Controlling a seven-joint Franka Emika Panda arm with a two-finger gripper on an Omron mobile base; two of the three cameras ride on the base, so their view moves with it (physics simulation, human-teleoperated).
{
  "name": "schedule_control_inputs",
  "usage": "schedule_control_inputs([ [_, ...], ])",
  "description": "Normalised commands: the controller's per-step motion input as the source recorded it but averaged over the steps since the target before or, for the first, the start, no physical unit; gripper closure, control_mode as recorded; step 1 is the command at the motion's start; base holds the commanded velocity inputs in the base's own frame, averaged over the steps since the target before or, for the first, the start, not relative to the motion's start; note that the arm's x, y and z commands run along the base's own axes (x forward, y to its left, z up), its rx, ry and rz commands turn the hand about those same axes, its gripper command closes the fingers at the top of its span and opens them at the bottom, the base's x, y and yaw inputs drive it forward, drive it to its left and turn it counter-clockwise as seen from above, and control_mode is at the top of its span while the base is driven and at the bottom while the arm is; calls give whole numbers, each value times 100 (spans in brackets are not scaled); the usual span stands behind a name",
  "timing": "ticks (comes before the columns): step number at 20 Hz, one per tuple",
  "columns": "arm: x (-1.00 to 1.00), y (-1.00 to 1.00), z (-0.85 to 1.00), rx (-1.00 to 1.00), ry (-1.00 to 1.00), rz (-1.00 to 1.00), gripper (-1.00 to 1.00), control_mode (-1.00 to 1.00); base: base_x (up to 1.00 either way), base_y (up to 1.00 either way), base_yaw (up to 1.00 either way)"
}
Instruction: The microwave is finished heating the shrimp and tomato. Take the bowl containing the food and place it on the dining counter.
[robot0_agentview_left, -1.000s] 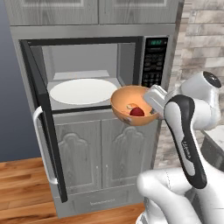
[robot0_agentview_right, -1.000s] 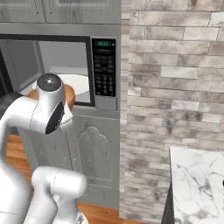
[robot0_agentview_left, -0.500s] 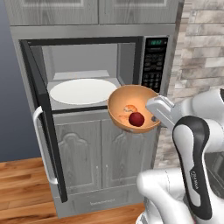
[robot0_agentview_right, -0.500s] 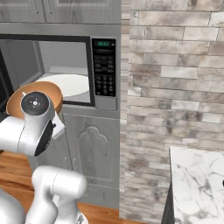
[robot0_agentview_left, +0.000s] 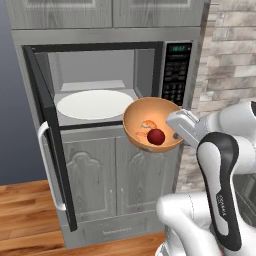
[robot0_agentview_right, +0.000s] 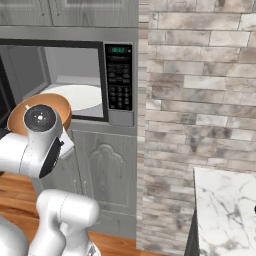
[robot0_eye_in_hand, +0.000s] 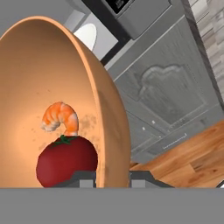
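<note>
The orange-tan bowl hangs in the air just in front of the open microwave, clear of the white turntable. My gripper is shut on the bowl's right rim. In the bowl lie the dark-red tomato and the pale shrimp. The hand view has the bowl tilted, with the shrimp resting beside the tomato and my gripper pinching the rim. From the right base view the bowl peeks out behind my arm. A corner of the dining counter lies at the lower right.
The microwave door stands swung open to the left, edge-on. Grey cabinet doors sit below the microwave, and a stone wall rises between the microwave and the counter. Wood floor spreads at the lower left.
The arm has folded back toward the base and carried the bowl a little lower and nearer the cameras. The grip on the rim is unchanged.
</note>
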Motion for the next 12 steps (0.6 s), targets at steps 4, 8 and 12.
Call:
schedule_control_inputs([
  [4, 0, 0, 0, 0, 0, 0, 100, 100, -13, -11, 14],
  [8, 0, 0, 0, 0, 0, 0, 100, 100, -42, -24, 34],
  [12, 0, 0, 0, 0, 0, 0, 100, 100, -76, -47, 51],
])
